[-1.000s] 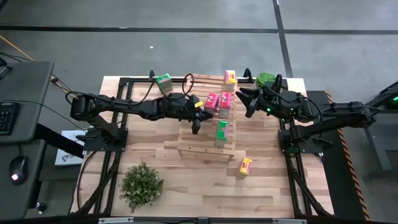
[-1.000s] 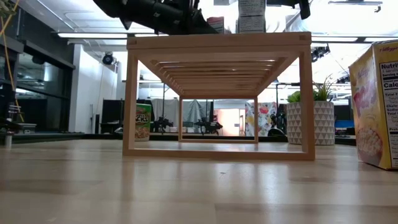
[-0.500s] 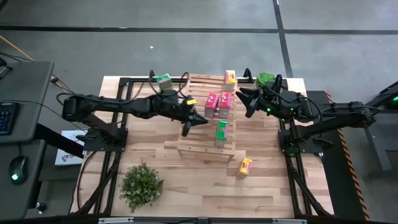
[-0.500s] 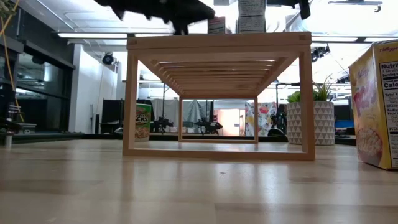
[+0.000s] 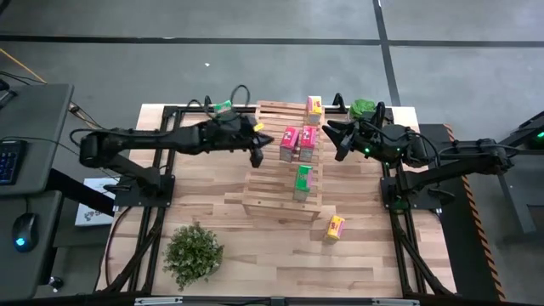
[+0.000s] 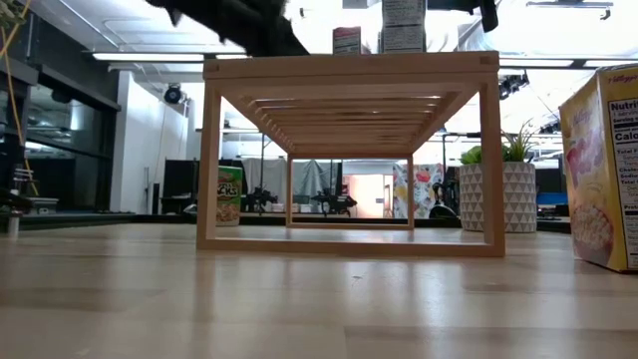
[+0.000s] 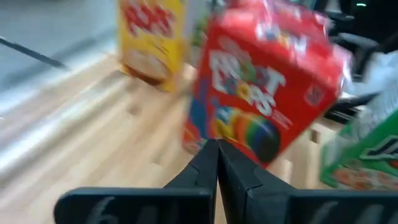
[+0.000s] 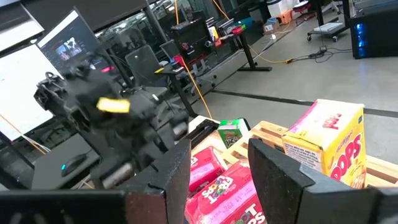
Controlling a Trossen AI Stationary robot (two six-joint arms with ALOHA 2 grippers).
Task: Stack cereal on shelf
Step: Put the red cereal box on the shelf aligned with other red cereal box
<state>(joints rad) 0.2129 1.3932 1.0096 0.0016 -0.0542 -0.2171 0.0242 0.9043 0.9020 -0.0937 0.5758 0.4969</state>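
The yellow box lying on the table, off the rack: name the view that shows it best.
The high view: the yellow box shows whole, near the shelf corner. The low view cuts it off at the picture's right edge. Neither wrist view shows it; those show another yellow box on the shelf.

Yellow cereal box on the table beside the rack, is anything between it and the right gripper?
Nothing visible. The open right gripper hovers off the light-wood slatted rack's right side; bare tabletop separates it from the small yellow cardboard box.
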